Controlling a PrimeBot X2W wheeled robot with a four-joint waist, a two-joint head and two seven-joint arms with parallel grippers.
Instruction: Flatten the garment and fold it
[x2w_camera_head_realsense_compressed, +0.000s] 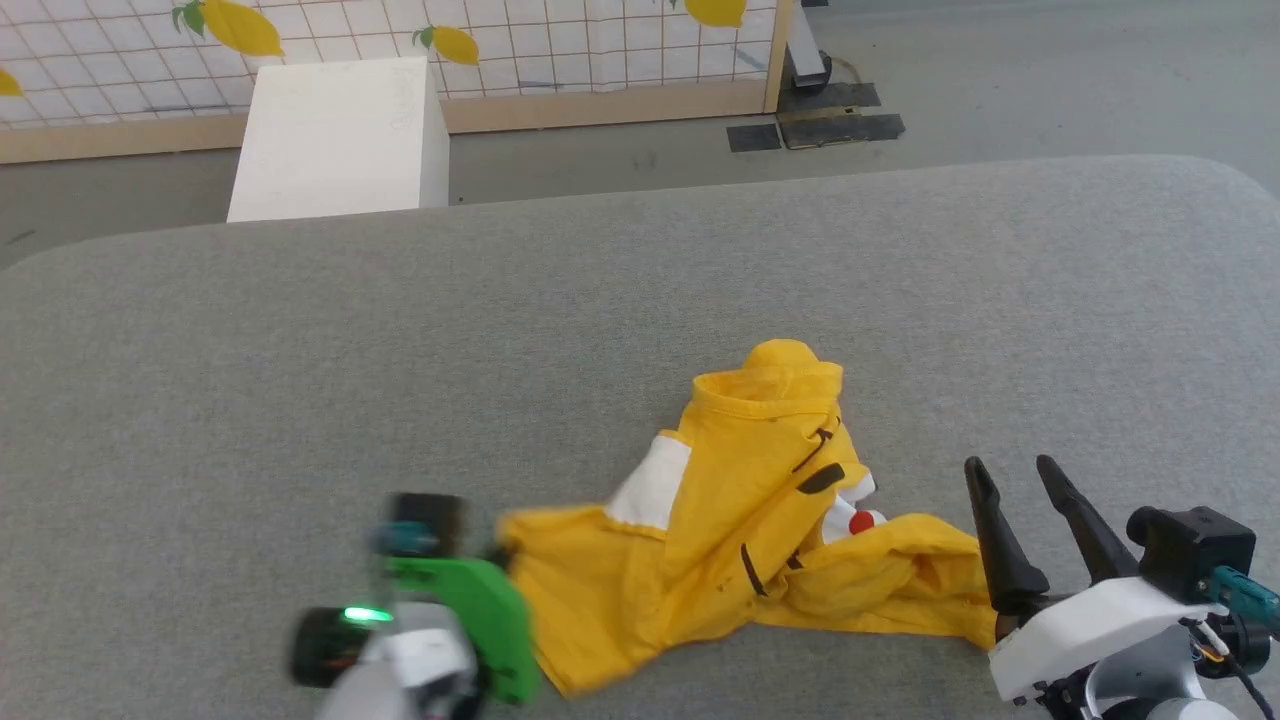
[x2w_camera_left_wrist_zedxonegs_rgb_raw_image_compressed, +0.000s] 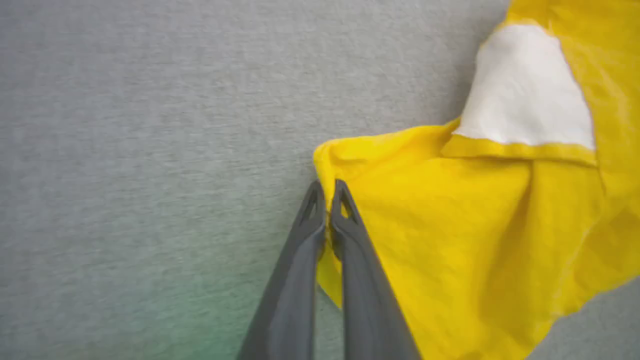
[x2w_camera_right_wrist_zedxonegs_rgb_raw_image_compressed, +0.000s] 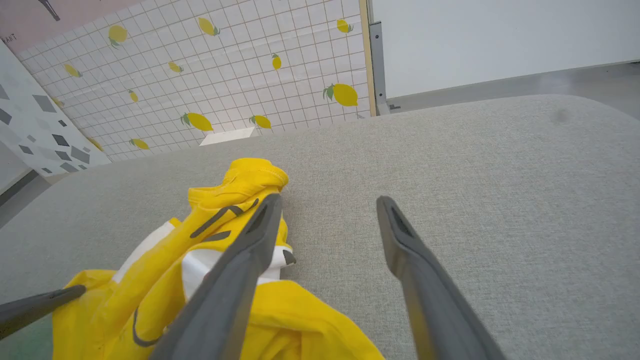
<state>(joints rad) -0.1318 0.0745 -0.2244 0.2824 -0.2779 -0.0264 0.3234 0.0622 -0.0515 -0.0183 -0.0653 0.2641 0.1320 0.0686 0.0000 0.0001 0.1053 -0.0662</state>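
The left gripper (x2w_camera_left_wrist_zedxonegs_rgb_raw_image_compressed: 327, 187) is pinching the left edge of the crumpled bright yellow cotton garment (x2w_camera_head_realsense_compressed: 740, 530), which is lying on the grey fabric table (x2w_camera_head_realsense_compressed: 300, 350). The right gripper (x2w_camera_head_realsense_compressed: 1010, 475) is held in the air beside it, jaws spread. No readable writing.

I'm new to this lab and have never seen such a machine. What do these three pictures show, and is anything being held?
It is a two-armed robot; each arm ends in a gripper with two long dark fingers. One picture looks down from its head, the other two look along each wrist's fingers. On the grey fabric-covered surface lies a crumpled bright yellow T-shirt with white patches and black stripes. In the left wrist picture, the left gripper is shut on the shirt's edge. The right gripper stands open at the shirt's other end, holding nothing. Behind are a white box and a lemon-patterned wall.
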